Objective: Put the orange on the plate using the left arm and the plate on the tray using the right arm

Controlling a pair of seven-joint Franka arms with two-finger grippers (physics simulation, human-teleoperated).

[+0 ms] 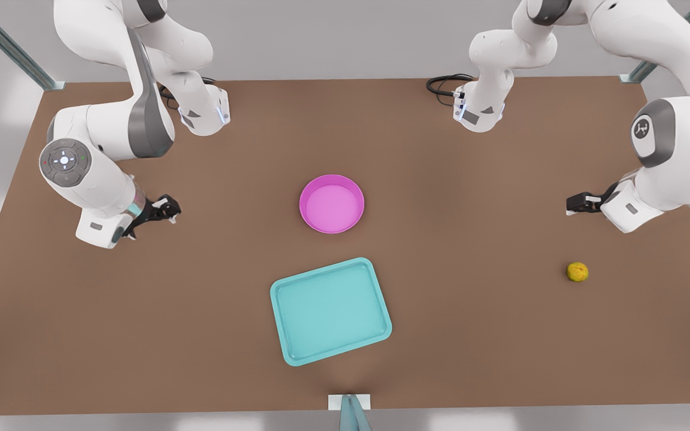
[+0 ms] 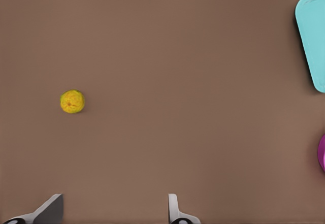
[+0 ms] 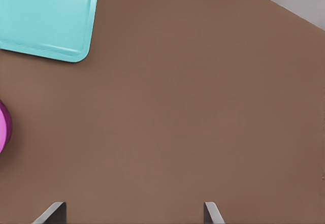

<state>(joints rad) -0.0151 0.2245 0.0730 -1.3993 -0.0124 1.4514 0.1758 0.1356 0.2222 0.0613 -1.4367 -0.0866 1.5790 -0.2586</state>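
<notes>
Both grippers, left gripper (image 1: 574,204) and right gripper (image 1: 169,210), hover with jaws spread wide, grasping nothing.

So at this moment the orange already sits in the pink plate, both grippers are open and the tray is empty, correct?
Not quite. The front view shows the orange lying on the table, apart from the plate, near the left gripper. The right gripper and left are open; the tray is empty.

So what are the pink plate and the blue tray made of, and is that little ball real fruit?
The plate and the tray look like smooth plastic: one flat colour each, soft sheen, moulded rims. The orange has a dull, bumpy skin like real peel, though it could be a model; I can't tell.
</notes>
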